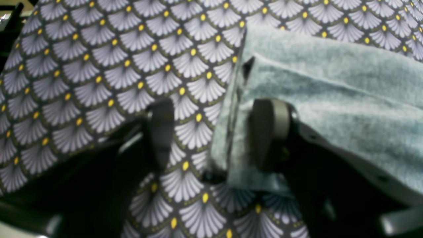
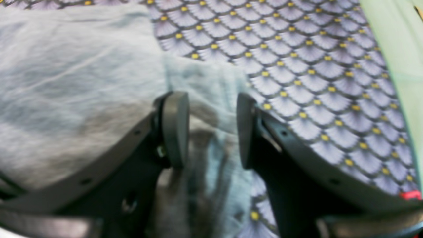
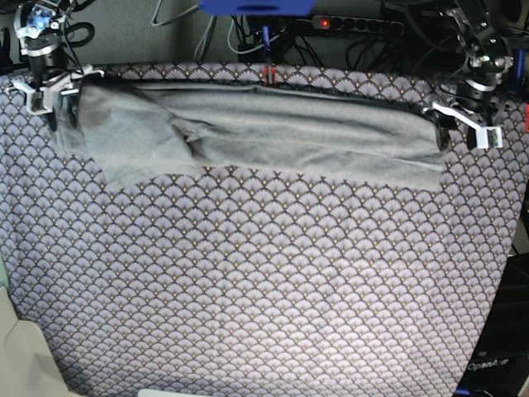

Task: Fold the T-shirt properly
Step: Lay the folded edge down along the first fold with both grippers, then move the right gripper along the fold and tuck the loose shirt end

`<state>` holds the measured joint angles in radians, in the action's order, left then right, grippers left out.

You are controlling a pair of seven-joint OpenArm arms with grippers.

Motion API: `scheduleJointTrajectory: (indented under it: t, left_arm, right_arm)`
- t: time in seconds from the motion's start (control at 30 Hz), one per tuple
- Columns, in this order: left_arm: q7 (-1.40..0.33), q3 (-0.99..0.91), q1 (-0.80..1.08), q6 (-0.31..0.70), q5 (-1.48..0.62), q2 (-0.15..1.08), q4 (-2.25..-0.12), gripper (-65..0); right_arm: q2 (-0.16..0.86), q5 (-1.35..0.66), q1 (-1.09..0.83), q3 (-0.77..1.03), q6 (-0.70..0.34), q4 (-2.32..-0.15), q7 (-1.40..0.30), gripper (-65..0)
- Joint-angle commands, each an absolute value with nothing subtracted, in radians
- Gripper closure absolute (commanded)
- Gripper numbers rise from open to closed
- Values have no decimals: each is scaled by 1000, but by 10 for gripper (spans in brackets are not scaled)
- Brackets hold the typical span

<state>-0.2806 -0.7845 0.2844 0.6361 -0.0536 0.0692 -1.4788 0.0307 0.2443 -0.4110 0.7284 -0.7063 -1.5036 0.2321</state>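
Note:
The light grey T-shirt point(image 3: 273, 132) lies in a long creased band across the far part of the patterned tablecloth point(image 3: 264, 281). My right gripper point(image 3: 51, 98) is at the shirt's left end. In the right wrist view this gripper point(image 2: 210, 129) has its jaws apart, with a fold of the T-shirt point(image 2: 76, 86) in the gap. My left gripper point(image 3: 463, 128) is at the shirt's right end. In the left wrist view this gripper point(image 1: 214, 135) is open and straddles the edge of the T-shirt point(image 1: 330, 99), with one finger point(image 1: 267, 132) over the cloth.
Cables and a power strip point(image 3: 355, 23) run behind the table's far edge. The table's right edge point(image 3: 504, 273) drops to a dark floor. A pale beige object point(image 3: 25, 356) sits at the front left corner. A pale green surface point(image 2: 396, 39) shows beyond the cloth.

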Motion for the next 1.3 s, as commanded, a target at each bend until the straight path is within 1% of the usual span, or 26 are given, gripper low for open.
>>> scheduleJointTrajectory:
  t: [0.0,0.1,0.2,0.33,0.63,0.93,1.27]
  left_arm:
    - [-257,-788,282,639,-64,84,-1492,-371]
    - [-257,-788,282,639,-62,84,-1492,-371]
    - [-257,-788,282,639,-62,84,-1492,-371]
    - [-257,-788,282,639,-62,84,-1492,-371]
    - [-257,-788,282,639,-62,84,-1494,-371]
    - [-257,-788,282,636,-62,84,-1501,-371]
    - [-259,-782,271,634,-61,81,-1501,-371]
  right_arm:
    - [44,226,-410,728,-698,-1521,260,-253]
    - [44,234,-380,722,-698,-1524,260,-255]
    - [42,291,-344,714,-698,-1518,260,-286]
    - [42,295,-321,710,-698,-1517,260,-322]
    - [-4,295,-326,697,-698,-1515,260,-321]
    - [-2,297,-321,688,-698,-1422,262,-319]
    - [-1,297,-321,690,-698,-1445,268,-317]
